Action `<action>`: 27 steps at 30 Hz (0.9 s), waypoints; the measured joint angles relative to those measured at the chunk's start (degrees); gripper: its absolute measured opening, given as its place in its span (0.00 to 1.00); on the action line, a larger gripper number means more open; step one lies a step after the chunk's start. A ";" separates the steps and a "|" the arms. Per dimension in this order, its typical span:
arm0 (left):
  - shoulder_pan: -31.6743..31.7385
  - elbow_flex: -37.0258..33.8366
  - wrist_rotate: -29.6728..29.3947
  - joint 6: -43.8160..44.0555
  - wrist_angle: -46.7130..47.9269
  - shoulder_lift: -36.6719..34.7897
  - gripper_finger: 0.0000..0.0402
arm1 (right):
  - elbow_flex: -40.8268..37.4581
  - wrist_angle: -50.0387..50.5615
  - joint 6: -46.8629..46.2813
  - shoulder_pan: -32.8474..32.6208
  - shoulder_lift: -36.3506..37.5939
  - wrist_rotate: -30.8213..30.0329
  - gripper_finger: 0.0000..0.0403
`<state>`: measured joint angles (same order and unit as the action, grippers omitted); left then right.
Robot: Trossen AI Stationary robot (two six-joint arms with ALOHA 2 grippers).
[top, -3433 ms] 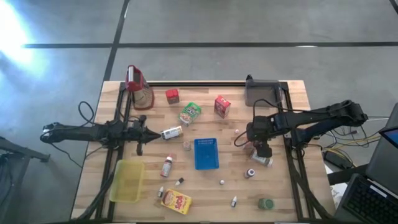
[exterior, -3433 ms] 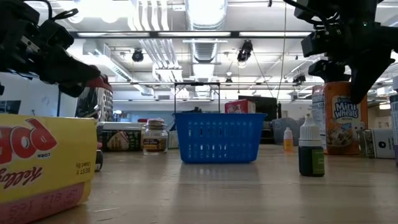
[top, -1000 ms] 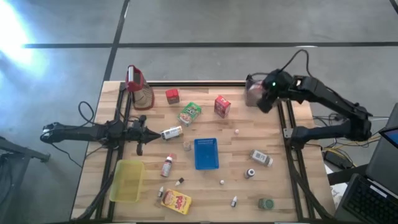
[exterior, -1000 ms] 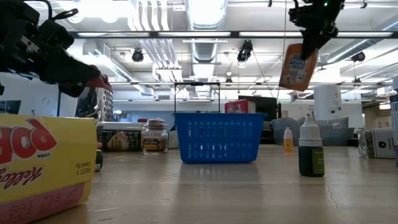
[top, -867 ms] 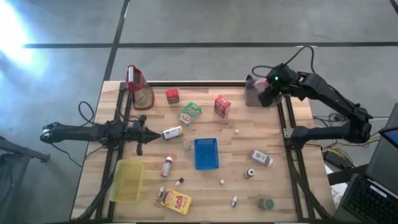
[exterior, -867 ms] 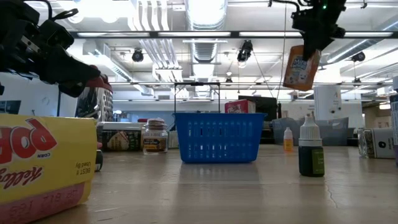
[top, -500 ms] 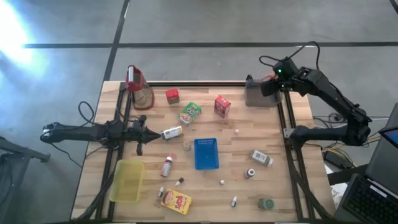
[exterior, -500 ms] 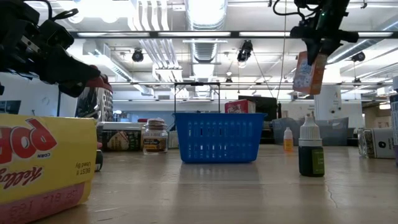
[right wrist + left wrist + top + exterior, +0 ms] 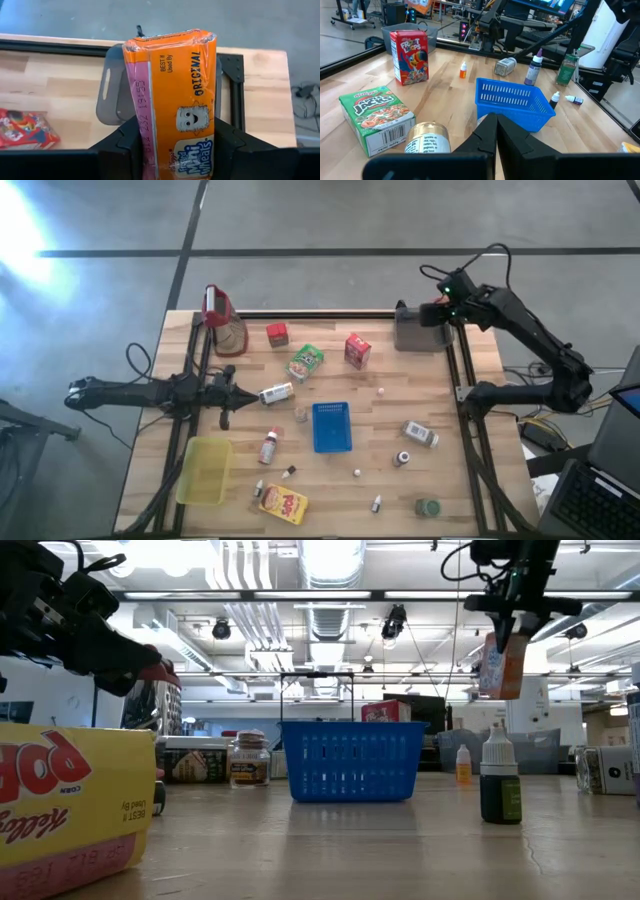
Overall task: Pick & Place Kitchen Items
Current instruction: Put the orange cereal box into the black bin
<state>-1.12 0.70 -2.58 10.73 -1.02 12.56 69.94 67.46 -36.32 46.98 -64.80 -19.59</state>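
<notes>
Over the far-right counter corner, about 1 o'clock from the blue tray: right pincer clamped on the orange Mini-Wheats carton, held high off the wood, fingers gripping both broad sides near the carton's base. Carton's long axis running straight out from the pincer, free end forward; hanging roughly vertical in the low view. Grey bin directly beneath the carton, its handle cut-out and rim visible behind the box in the right wrist view, so the key relation looks like carton centred above the bin opening, straight drop or lower along the long axis. Probably the release step; main risk a tall box tipping onto the rim if let go from this height. Left pincer fingers together, empty, parked low at 9 o'clock of the tray, near the small jar. Remaining items, red Froot Loops carton, green Apple Jacks carton, yellow Pops carton, all nearer centre or front, well apart from the right arm.
</notes>
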 joint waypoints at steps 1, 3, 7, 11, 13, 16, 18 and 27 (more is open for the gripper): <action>0.01 0.00 0.00 0.00 0.00 0.02 0.03 | -0.09 -0.10 -0.49 0.00 -0.78 -0.14 0.35; 0.01 0.01 0.00 -0.01 0.00 0.02 0.03 | -0.12 -0.22 -1.68 0.21 -2.53 -1.12 0.33; -0.01 -0.01 -0.01 0.01 0.00 0.00 0.03 | -0.11 -0.72 -3.83 1.78 -6.29 -1.83 0.31; 0.00 0.00 0.00 -0.01 0.00 0.02 0.03 | 1.12 0.05 -6.52 2.40 -8.93 -2.92 0.32; 0.01 -0.01 0.00 0.00 0.00 0.02 0.03 | 1.80 -0.10 -6.57 2.46 -9.66 -1.97 0.34; 0.01 -0.01 -0.01 -0.01 0.00 0.02 0.03 | 2.89 -0.63 -4.42 2.68 -11.33 0.52 0.36; -0.01 -0.01 -0.01 0.00 0.00 0.00 0.03 | 3.40 -0.56 -3.96 2.69 -12.56 0.69 0.36; -0.01 0.00 -0.01 0.01 0.00 0.01 0.03 | 3.90 -2.86 -2.70 2.69 -19.50 5.94 0.30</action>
<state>-1.12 0.70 -2.59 10.74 -1.02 12.57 73.84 64.60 -39.03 49.67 -84.30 -13.65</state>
